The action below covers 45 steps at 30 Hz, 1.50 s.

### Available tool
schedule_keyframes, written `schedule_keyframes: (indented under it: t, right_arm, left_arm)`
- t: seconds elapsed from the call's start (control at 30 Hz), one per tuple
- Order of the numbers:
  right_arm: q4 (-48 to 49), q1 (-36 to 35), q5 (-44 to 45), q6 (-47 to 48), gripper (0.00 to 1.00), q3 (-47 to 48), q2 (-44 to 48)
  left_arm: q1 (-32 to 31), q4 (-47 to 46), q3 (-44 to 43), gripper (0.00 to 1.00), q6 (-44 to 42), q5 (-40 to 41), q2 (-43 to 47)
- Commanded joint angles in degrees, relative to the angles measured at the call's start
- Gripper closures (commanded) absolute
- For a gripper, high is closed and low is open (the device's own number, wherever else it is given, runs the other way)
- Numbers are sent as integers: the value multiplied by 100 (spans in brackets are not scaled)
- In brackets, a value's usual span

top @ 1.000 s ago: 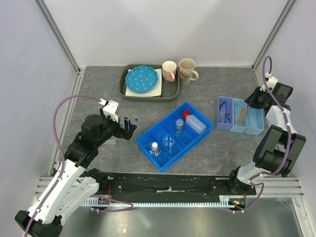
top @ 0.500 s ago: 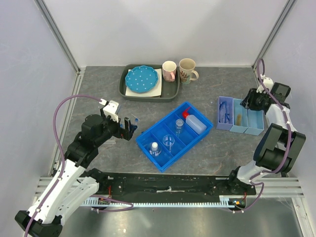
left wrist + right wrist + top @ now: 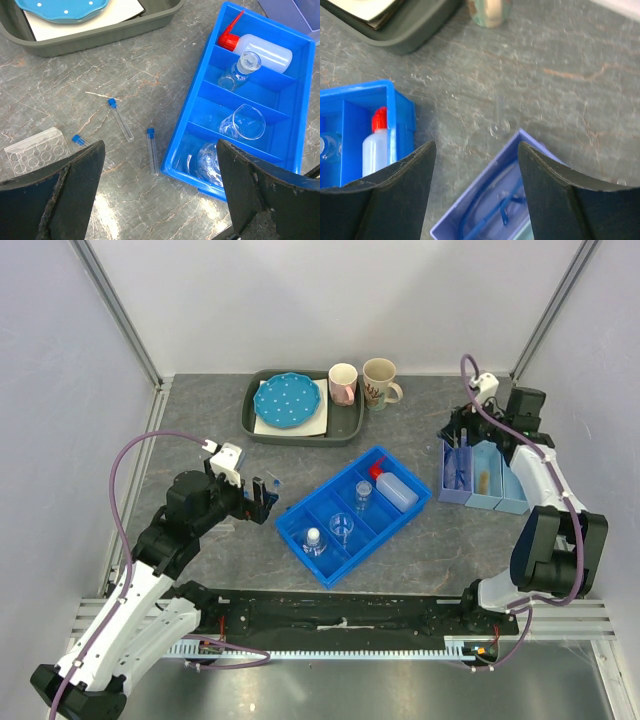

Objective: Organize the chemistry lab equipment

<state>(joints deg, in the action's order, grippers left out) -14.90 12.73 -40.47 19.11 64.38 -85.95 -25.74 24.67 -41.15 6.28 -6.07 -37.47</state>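
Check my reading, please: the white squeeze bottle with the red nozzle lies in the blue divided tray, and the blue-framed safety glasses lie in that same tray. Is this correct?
Not quite. The squeeze bottle does lie in the blue divided tray, but the safety glasses lie in the separate lavender bin to its right. The top external view shows this.

Right gripper [image 3: 458,437] swung left across light-blue bins [image 3: 492,478], now above safety glasses [image 3: 492,212]; its jaws parted.
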Motion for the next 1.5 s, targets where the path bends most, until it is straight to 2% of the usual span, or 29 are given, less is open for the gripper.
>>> schedule_keyframes:
  t: [0.0, 0.13, 0.4, 0.53, 0.7, 0.93, 1.2, 1.47]
  right_arm:
    - [777, -429, 319, 42, 26, 65, 62]
    - [1225, -693, 1170, -601, 27, 276, -290]
    - [1437, -913, 1656, -962, 34, 444, -747]
    - [1446, -983, 1709, -1050, 48, 523, -932]
    - [1630, -1036, 1770, -1085, 60, 593, -1108]
    - [1665, -1053, 1823, -1085, 84, 690, -1222]
    - [1709, -1062, 1735, -1208, 93, 822, -968]
    - [1316, -1071, 1445, -1279, 94, 1103, -362]
  left_arm:
    - [7, -304, -16, 1, -162, 79, -6]
    - [7, -296, -8, 1, -163, 88, -23]
    - [7, -304, -8, 2, -163, 106, -23]
    - [7, -296, -8, 1, -171, 114, -32]
    - [7, -296, -7, 1, -180, 123, -32]
    - [7, -296, 1, 2, -171, 132, -32]
    - [7, -296, -7, 1, -171, 141, -32]
    - [7, -296, -8, 1, -171, 167, 12]
